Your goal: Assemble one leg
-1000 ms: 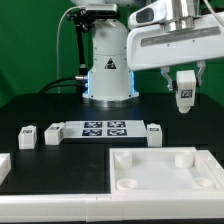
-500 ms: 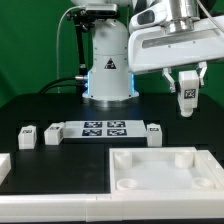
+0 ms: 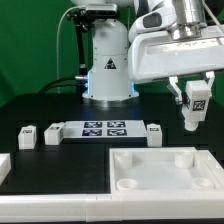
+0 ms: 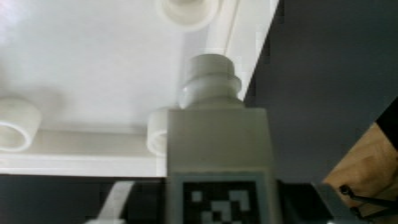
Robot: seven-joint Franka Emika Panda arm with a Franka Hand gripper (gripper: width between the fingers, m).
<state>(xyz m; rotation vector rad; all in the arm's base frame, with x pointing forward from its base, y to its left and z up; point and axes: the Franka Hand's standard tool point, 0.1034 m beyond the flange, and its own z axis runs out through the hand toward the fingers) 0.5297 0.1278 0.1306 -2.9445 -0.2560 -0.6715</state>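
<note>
My gripper (image 3: 191,93) is shut on a white leg (image 3: 195,104) with a black-and-white tag, held tilted in the air above the far right corner of the large white panel (image 3: 165,168). In the wrist view the leg (image 4: 214,130) fills the middle, its threaded tip pointing toward the panel's rim (image 4: 107,140); the fingers (image 4: 125,205) flank its tagged end. Three more legs lie on the table: one (image 3: 27,137) at the exterior view's left, one (image 3: 52,132) beside it, one (image 3: 154,133) right of the marker board.
The marker board (image 3: 104,129) lies in front of the robot base (image 3: 108,70). A white part (image 3: 4,166) sits at the exterior view's left edge. The panel has raised corner sockets (image 3: 183,157).
The gripper with the leg has moved to the exterior view's right and slightly lower, and the leg has tilted from upright.
</note>
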